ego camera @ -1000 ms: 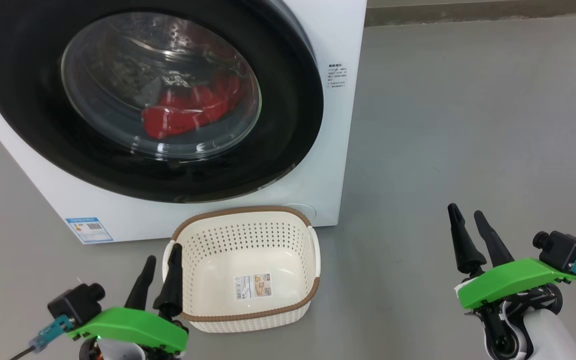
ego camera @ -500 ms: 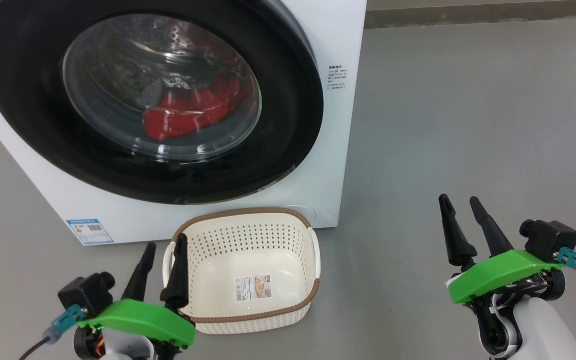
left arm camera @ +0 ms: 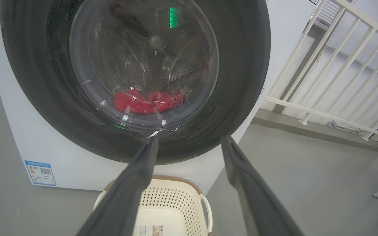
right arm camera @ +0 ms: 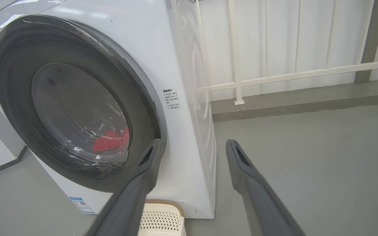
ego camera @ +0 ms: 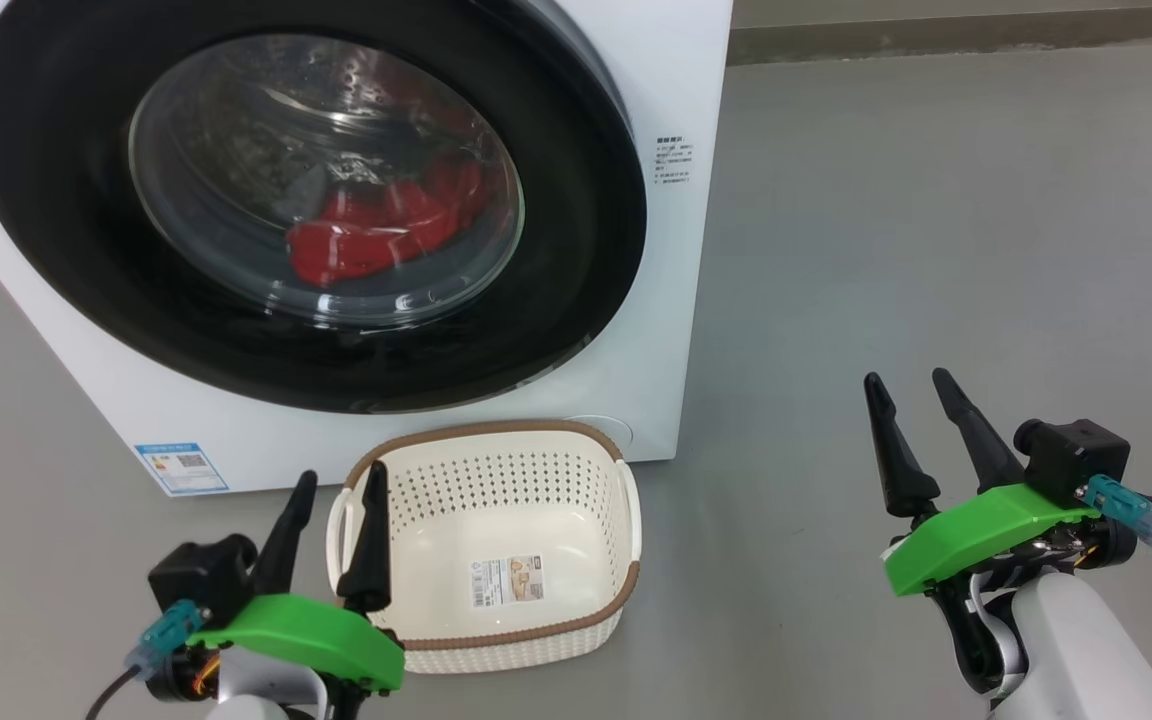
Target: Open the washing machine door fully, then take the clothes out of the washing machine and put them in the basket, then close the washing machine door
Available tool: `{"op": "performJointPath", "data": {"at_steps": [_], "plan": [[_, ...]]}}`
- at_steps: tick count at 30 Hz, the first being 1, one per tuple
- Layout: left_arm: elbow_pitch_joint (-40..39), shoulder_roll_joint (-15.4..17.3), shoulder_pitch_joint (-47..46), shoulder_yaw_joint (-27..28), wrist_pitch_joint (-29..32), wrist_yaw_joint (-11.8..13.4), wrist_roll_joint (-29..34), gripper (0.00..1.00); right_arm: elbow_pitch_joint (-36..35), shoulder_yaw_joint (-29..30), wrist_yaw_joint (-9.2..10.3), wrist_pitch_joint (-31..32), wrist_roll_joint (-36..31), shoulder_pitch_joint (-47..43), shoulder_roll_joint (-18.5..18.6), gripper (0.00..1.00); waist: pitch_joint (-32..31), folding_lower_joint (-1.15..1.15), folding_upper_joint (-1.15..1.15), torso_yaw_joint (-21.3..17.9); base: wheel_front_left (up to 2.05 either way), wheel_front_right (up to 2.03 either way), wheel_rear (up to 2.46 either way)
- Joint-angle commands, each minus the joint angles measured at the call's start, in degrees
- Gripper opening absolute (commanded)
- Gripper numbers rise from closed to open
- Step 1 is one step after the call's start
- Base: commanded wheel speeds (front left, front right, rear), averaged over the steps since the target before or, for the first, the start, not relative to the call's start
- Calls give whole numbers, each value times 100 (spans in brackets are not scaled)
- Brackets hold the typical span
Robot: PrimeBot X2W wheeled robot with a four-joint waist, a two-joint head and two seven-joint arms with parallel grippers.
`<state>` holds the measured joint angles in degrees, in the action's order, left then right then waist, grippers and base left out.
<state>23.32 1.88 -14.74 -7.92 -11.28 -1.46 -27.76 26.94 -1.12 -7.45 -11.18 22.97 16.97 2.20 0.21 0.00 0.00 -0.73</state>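
Observation:
The white washing machine (ego camera: 681, 250) stands on the floor, its black-rimmed round door (ego camera: 576, 230) nearly shut, slightly proud of the front on its right side. Red clothes (ego camera: 376, 235) lie in the drum behind the glass, also in the left wrist view (left arm camera: 146, 101) and the right wrist view (right arm camera: 112, 141). The cream basket (ego camera: 536, 505) with a brown rim sits on the floor in front of the machine, holding nothing. My left gripper (ego camera: 336, 490) is open at the basket's left edge. Open too, my right gripper (ego camera: 904, 385) hovers over bare floor well right of the machine.
Grey floor (ego camera: 936, 220) spreads right of the machine. A pale railing (right arm camera: 274, 75) and a low kerb run along the back wall. A blue label sticker (ego camera: 181, 467) marks the machine's lower left front.
Both arms have risen and moved forward a little: the left gripper shifted right toward the basket, the right gripper moved up and left. The door, clothes and basket have not moved.

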Motion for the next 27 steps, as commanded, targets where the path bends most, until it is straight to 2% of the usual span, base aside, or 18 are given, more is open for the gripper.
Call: {"op": "performJointPath", "data": {"at_steps": [1,17,27], "plan": [[-92,78,-313,115,-82,45,180,100,-110,-137,-3,-91,-196,294,42,100,-7,0,0,-1,0,0,0],[138,99,-577,-86,-367,173,846,100,29,-386,-3,-377,-1134,595,67,100,-11,0,0,-27,0,0,0],[228,100,-562,-88,-372,207,610,100,251,-460,-3,-382,-801,627,68,100,-61,0,0,-36,0,0,0]]}}
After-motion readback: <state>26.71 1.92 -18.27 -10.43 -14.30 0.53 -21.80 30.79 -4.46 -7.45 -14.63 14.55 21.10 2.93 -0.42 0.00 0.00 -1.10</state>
